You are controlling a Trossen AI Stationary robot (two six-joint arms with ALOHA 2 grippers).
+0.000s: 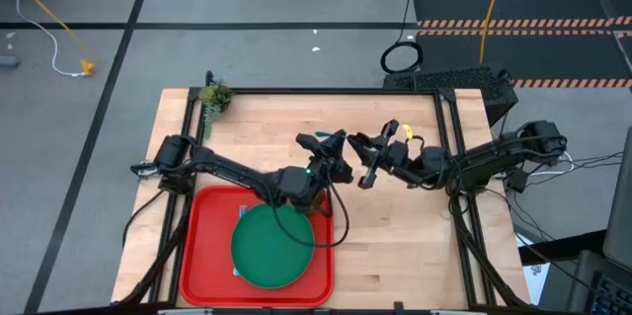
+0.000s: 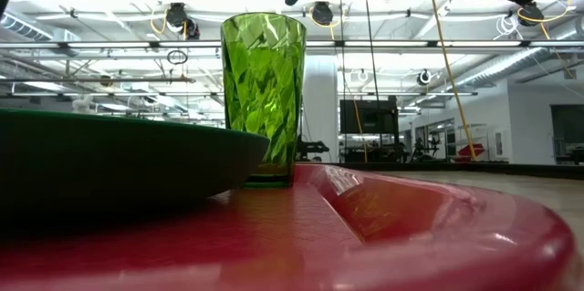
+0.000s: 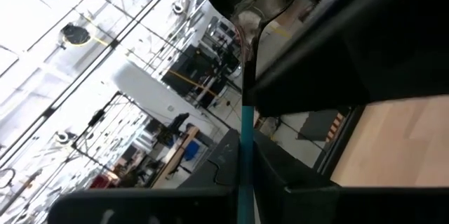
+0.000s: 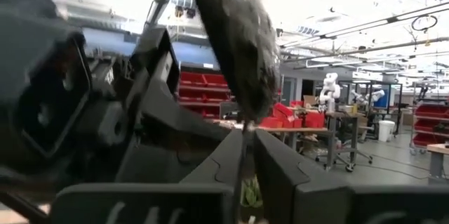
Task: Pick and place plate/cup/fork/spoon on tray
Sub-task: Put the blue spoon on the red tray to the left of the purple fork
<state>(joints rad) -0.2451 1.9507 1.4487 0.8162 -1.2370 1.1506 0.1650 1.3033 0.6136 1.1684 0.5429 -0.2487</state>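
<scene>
The dark-green plate (image 1: 272, 246) lies on the red tray (image 1: 202, 246) at the near left. The green cup (image 2: 263, 90) stands upright on the tray beside the plate (image 2: 109, 159); in the high view my left arm hides it. My left gripper (image 1: 336, 147) and my right gripper (image 1: 367, 162) meet above mid-table, both shut on the spoon. Its dark oval bowl (image 4: 231, 41) shows in the right wrist view and its light-blue handle (image 3: 245, 147) in the left wrist view. I cannot make out the fork. My left gripper pinches the spoon's light-blue handle (image 3: 245, 175) between its two fingers, which lie across it. The spoon is lifted clear of the table. My right gripper pinches the spoon just below the bowl, at the neck (image 4: 245, 136), between its two fingers. The bowl stands out beyond the fingertips.
A small leafy sprig (image 1: 214, 98) lies at the table's far left corner. Bare wood (image 1: 415, 246) stretches to the right of the tray. A black frame rail (image 1: 326, 91) runs along the far edge.
</scene>
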